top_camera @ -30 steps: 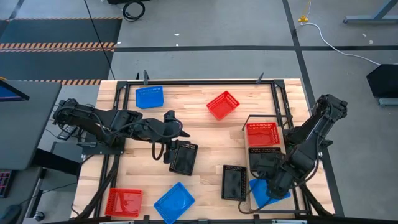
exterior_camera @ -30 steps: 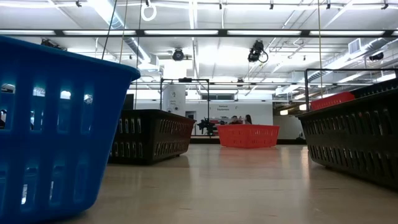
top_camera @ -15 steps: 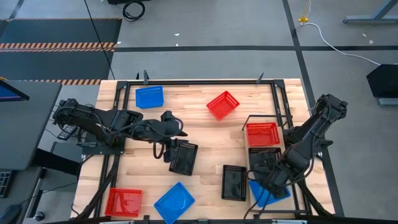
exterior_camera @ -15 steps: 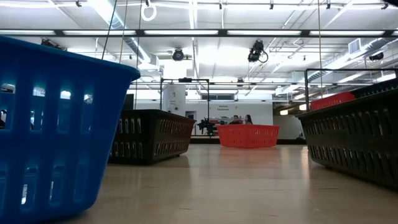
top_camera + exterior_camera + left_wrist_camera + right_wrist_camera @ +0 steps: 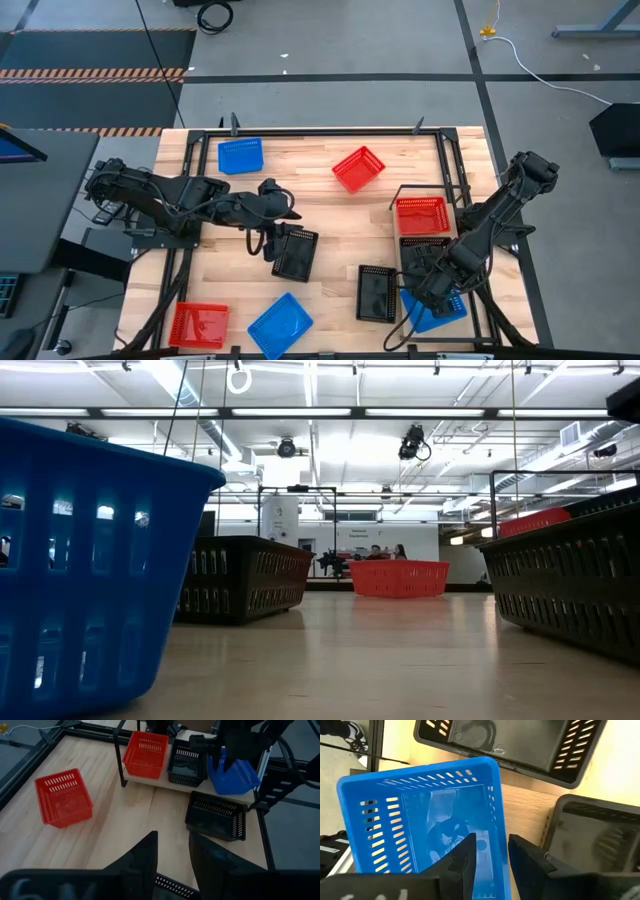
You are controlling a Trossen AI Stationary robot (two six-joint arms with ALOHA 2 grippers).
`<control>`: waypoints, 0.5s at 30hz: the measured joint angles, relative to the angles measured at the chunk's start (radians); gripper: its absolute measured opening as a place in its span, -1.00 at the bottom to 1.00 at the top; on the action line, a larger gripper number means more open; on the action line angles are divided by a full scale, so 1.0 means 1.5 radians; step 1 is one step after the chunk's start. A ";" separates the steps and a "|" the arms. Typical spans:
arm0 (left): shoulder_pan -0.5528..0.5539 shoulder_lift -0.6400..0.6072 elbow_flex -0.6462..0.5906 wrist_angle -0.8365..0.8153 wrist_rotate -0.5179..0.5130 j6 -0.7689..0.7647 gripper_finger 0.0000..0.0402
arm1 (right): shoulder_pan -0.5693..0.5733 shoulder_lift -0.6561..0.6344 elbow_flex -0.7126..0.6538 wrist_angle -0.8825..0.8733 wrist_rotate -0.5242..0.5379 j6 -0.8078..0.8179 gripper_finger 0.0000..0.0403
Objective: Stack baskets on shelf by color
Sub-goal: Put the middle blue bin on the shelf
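Observation:
The shelf (image 5: pixel 150 784) stands at the table's right and carries a red basket (image 5: pixel 422 215), a black basket (image 5: pixel 425 248) and, at its near end, a tilted blue basket (image 5: pixel 436 314). My right gripper (image 5: pixel 492 840) is part open at that blue basket (image 5: pixel 420 820). My left gripper (image 5: pixel 172 837) hovers mid-table over the edge of another black basket (image 5: pixel 297 253), whose rim (image 5: pixel 172 883) shows below the fingers. Those fingers stand only a narrow gap apart and touch nothing. My right gripper straddles the blue basket's side wall (image 5: pixel 496 827), one finger (image 5: pixel 465 862) inside the basket and the other outside. The fingers come slanting down from above. The basket (image 5: pixel 232 770) sits tilted, one side raised, its lower part at the shelf's near end.
Loose on the table lie a blue basket (image 5: pixel 240 155) and a red one (image 5: pixel 358 168) toward the far edge. A black one (image 5: pixel 377 292) lies beside the shelf. A red one (image 5: pixel 198 323) and a blue one (image 5: pixel 280 325) lie near the front edge. A black frame (image 5: pixel 300 130) borders the table.
My right gripper has crept a little toward the table's left and near edges, still part open at the blue basket, which has shifted slightly with it at the shelf's near end. A dark part of that arm now shows in the low view's top right corner.

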 joint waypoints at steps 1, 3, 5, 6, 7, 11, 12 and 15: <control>0.000 0.000 0.000 0.000 0.000 0.000 -0.42 | 0.000 0.000 -0.005 0.007 0.000 0.001 -0.41; 0.000 0.000 0.000 0.000 0.000 -0.001 -0.42 | 0.000 0.000 -0.015 0.023 0.000 0.015 -0.41; 0.000 0.000 0.000 0.000 0.000 -0.004 -0.42 | 0.000 0.000 -0.025 0.031 -0.006 0.037 -0.41; 0.000 0.000 0.000 0.000 0.000 -0.008 -0.42 | 0.000 0.000 -0.030 0.037 -0.011 0.049 -0.41; 0.000 0.000 0.000 0.000 0.000 -0.014 -0.42 | 0.000 0.000 -0.033 0.040 -0.018 0.060 -0.41; 0.000 0.000 0.000 0.000 0.000 -0.017 -0.42 | 0.000 0.000 -0.039 0.039 -0.035 0.093 -0.44; 0.000 0.000 0.000 0.000 0.000 -0.017 -0.42 | 0.000 0.000 -0.039 0.038 -0.035 0.101 -0.46; 0.000 0.000 0.000 0.000 0.000 -0.017 -0.42 | 0.000 0.000 -0.039 0.038 -0.035 0.124 -0.53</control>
